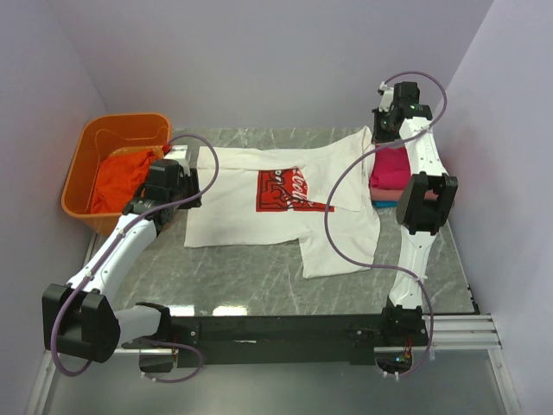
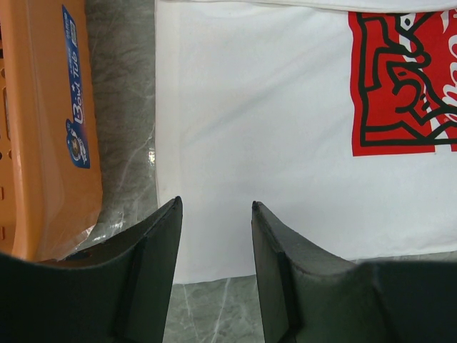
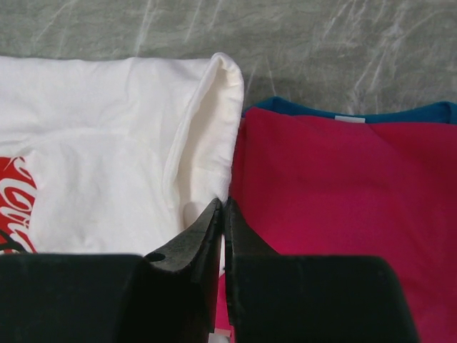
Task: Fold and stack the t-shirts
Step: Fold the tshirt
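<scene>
A white t-shirt with a red print lies partly folded on the table. My left gripper hovers open over a corner of its left edge; in the left wrist view the white t-shirt shows between and beyond the fingers, with nothing held by the left gripper. My right gripper at the far right is shut on the sleeve of the white shirt, right gripper tips pinching the cloth. Beside it lies a folded magenta shirt on a blue one.
An orange plastic basket stands at the far left with an orange-red shirt inside; its wall is close to my left fingers. The folded stack sits at the far right. Marble tabletop shows in front.
</scene>
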Available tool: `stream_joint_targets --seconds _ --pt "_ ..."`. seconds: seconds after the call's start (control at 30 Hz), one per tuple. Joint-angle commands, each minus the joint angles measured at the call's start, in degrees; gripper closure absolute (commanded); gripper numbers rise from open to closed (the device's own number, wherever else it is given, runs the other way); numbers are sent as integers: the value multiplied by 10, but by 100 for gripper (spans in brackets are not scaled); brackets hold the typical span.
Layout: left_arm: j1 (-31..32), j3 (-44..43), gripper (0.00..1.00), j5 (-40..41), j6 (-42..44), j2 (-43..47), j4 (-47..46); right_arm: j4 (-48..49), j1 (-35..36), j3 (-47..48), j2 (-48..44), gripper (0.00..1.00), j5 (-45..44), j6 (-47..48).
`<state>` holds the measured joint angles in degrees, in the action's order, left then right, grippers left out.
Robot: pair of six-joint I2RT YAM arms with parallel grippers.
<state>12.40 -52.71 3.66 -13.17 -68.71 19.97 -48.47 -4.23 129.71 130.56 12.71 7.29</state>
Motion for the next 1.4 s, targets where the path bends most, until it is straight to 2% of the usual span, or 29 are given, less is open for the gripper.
stream_joint_targets --seconds 0.0,0.9,1.37 --pt "-1 1 51 -8 6 16 -15 14 2 20 -38 92 -40 -6" --pt "-1 0 51 -8 7 13 -15 29 23 27 -87 92 -102 -9" --pt "-1 0 51 -10 7 9 -16 56 22 13 -62 92 -161 11"
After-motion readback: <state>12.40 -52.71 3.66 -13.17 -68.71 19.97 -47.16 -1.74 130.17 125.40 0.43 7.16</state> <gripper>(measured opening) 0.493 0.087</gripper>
